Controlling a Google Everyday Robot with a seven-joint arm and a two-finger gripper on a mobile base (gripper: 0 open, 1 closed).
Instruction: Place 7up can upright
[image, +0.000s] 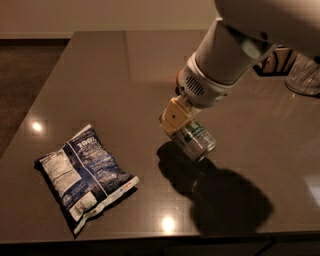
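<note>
Hand (181, 129): clamped on 7up can (198, 140), can tilted, over table (110, 75) centre. Chip bag (82, 175): lying flat, well apart.

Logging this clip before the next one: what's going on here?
The robot arm's tool is clamped on the 7up can near the middle of the dark table. The can is tilted over, not yet upright. A blue chip bag lies apart, at the left of the view.
</note>
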